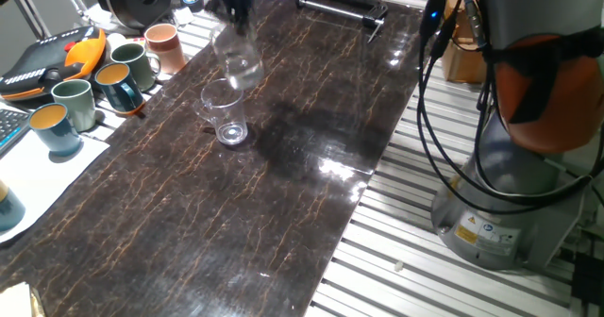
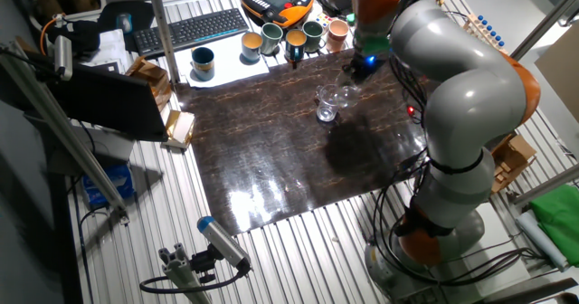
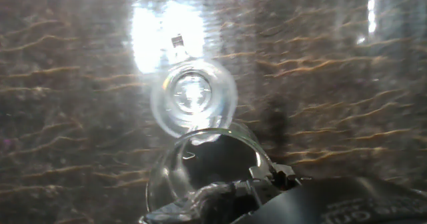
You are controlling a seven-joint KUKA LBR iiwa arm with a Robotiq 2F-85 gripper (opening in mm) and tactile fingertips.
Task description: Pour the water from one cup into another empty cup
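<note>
1. On the dark marbled table (image 1: 283,213), near its middle, the taller clear tumbler (image 1: 225,114) stands upright on its thick base.
2. Above that tumbler and just behind it, the gripper (image 1: 233,10) holds the shorter rounded glass (image 1: 237,60) in the air, tilted, with its mouth up at the gripper and its base down.
3. The jaws are pinching the rounded glass; the fingers themselves are blurred in one fixed view, so only the dark hand over the glass can be made out.
4. From the hand view, the held glass (image 3: 207,167) fills the lower middle, its open mouth facing up toward the hand, and the tumbler (image 3: 193,94) shows beyond it as a bright ring seen from above.
5. The two rims look very near each other there; whether they touch cannot be told.
6. The water is too faint to separate from the glare in any view, so I cannot tell which glass holds it.
7. From the other fixed view, the grey and orange arm (image 2: 452,78) bends over the table, and both glasses (image 2: 331,101) show as one small clear shape under its wrist.
8. Along the table's edge, a row of coloured mugs (image 1: 104,81) stands well apart from the glasses, beside an orange and black handset (image 1: 52,58).
</note>
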